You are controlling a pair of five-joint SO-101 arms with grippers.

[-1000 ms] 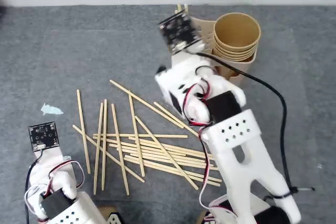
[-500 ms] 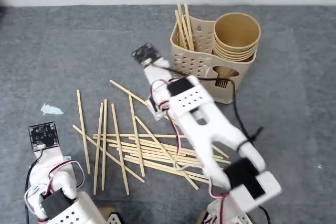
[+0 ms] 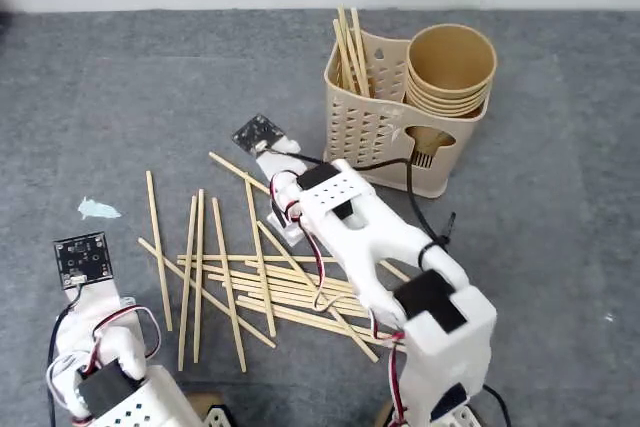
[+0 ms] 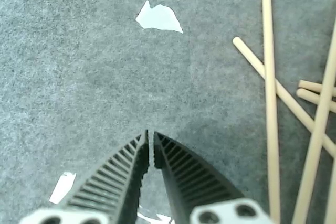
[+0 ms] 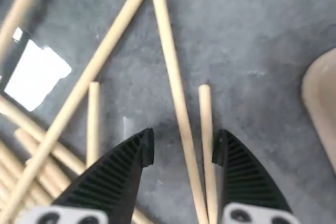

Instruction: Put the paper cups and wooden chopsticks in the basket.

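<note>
The left gripper (image 4: 149,135), low at seven o'clock on the grey felt-covered table (image 3: 120,87), has its ribbed black fingers (image 4: 113,179) all but closed, with a thin slit between them and nothing held. It hangs over the felt near a pale torn scrap of tape (image 4: 159,17). Beyond it, from seven o'clock to the table's middle, lies a loose scatter of pale wooden chopsticks (image 3: 260,282), many crossing one another. The white right arm (image 3: 385,247) rises from five o'clock over that scatter. The right gripper (image 5: 182,136) hangs at the scatter's twelve o'clock edge, its jaws apart and empty, straddling two chopsticks that lie side by side on the felt. Farthest off, at one o'clock, the beige perforated plastic basket (image 3: 372,132) stands upright. A leaning bundle of chopsticks (image 3: 350,42) stands in its eleven o'clock compartment. A nested stack of tan paper cups (image 3: 452,62) sits in the compartment toward two o'clock.
</note>
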